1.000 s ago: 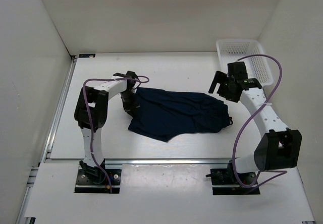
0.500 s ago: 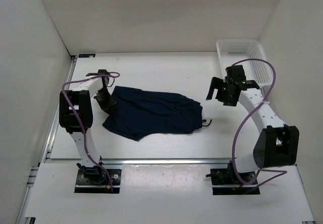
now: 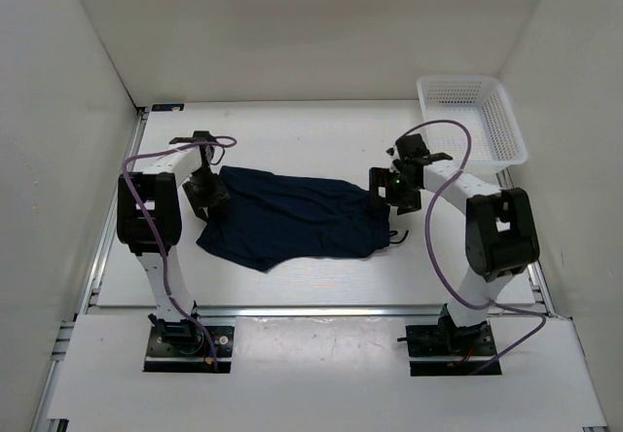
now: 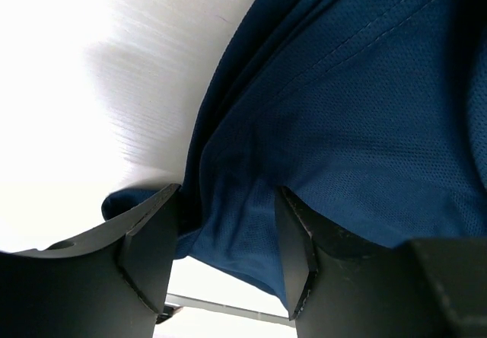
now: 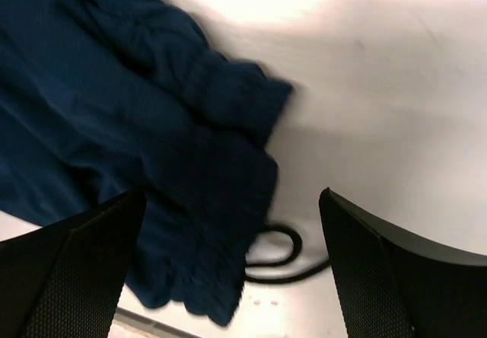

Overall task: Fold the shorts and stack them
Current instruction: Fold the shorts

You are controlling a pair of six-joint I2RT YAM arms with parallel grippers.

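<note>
The dark navy shorts lie spread flat mid-table, leg ends to the left and gathered waistband to the right. My left gripper sits low at their left edge. In the left wrist view its jaws stand apart with a loose fold of the shorts between the fingers, not pinched. My right gripper hovers wide open at the waistband end. The right wrist view shows the ruffled waistband and the looped drawstring under its open jaws.
A white mesh basket stands at the far right corner, beyond the right arm. White walls close in the table on three sides. A metal rail runs along the near table edge.
The left gripper dragged the shorts leftward, then opened its jaws on the left edge. The right arm swung in from beside the basket and lowered to the waistband end.
</note>
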